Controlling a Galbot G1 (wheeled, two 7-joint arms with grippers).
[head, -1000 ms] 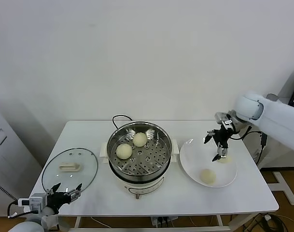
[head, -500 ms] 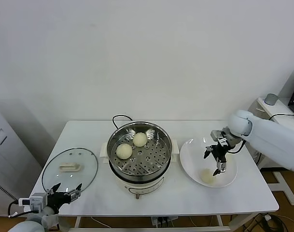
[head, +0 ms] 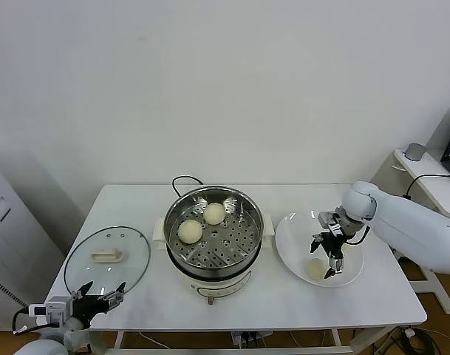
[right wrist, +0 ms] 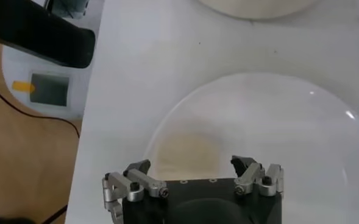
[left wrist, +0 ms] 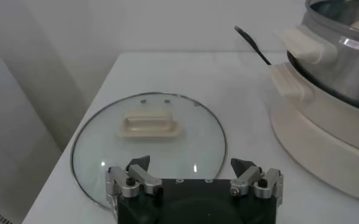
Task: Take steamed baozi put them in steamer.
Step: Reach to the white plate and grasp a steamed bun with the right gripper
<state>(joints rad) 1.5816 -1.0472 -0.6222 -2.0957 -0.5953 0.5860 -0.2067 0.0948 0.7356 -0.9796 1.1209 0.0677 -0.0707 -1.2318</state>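
The steamer point(head: 213, 238) stands mid-table with two pale baozi inside, one point(head: 190, 231) toward the front left and one point(head: 214, 213) behind it. One more baozi point(head: 315, 268) lies on the front part of the white plate point(head: 295, 240) at the right. My right gripper point(head: 325, 259) is open and low over that baozi. In the right wrist view the baozi point(right wrist: 188, 151) sits between the open fingers of the right gripper point(right wrist: 190, 165), on the plate point(right wrist: 289, 128). I see no fourth bun. My left gripper point(head: 100, 298) is open and empty at the front left table corner.
A round glass lid point(head: 106, 257) lies flat on the table left of the steamer, just beyond the left gripper point(left wrist: 194, 165); the lid point(left wrist: 149, 137) and the steamer's side point(left wrist: 331, 73) show in the left wrist view. A black cable runs behind the steamer.
My right gripper has come down and toward the table's front, from above the plate's far side to low over the front baozi. The left arm has not moved.
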